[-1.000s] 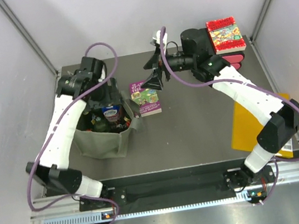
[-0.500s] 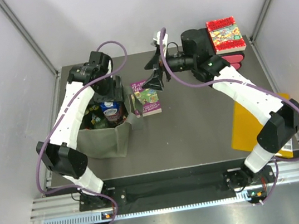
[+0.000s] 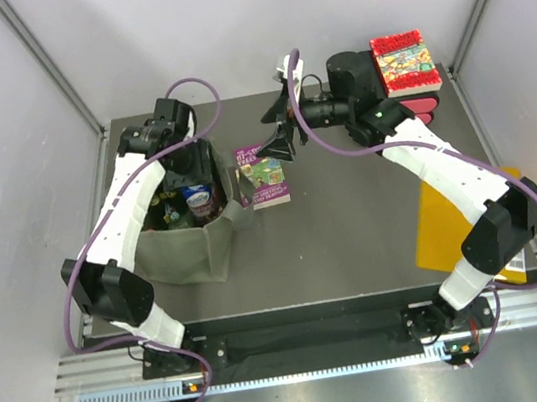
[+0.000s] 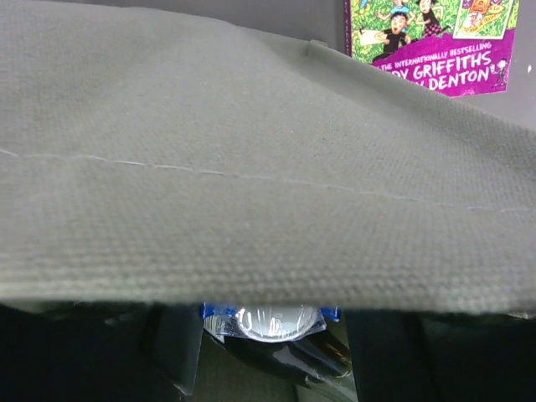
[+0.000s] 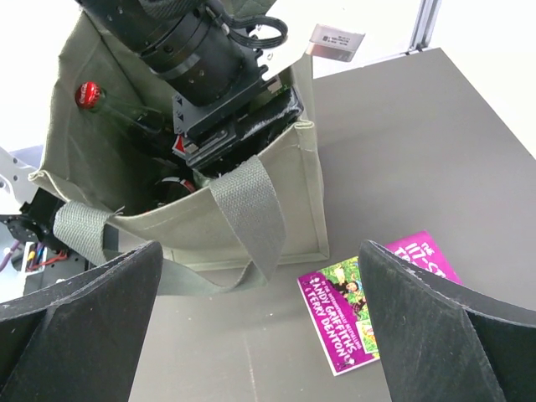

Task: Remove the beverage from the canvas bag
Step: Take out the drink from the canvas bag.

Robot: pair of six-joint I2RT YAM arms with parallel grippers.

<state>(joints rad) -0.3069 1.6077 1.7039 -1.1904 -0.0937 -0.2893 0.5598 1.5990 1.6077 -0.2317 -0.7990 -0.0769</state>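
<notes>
Reaching down into the bag (image 3: 191, 258) from its 12 o'clock side, my left arm arches over the open mouth with the wrist pitched steeply downward. The left gripper (image 4: 272, 335) sits below the rim among the contents.

The beverage (image 3: 200, 199), silver-capped with a blue label, stands inside the bag near the 3 o'clock wall, beside other bottles (image 3: 176, 222). In the left wrist view the bag's cloth fills most of the field. Beneath it the silver cap shows between the two dark jaws, which stand part-way apart, close to its sides. I cannot tell whether they press on it or only flank it.

Progress, as I judge it: the approach is made, while a firm grasp, the lift clear of the rim and the set-down remain. The beverage is not yet out.

My right arm stretches toward the table's 12 o'clock edge. The right gripper (image 3: 278, 131) is spread fully and empty, hovering at 1 o'clock of the book (image 3: 263, 175) and facing the bag.
</notes>
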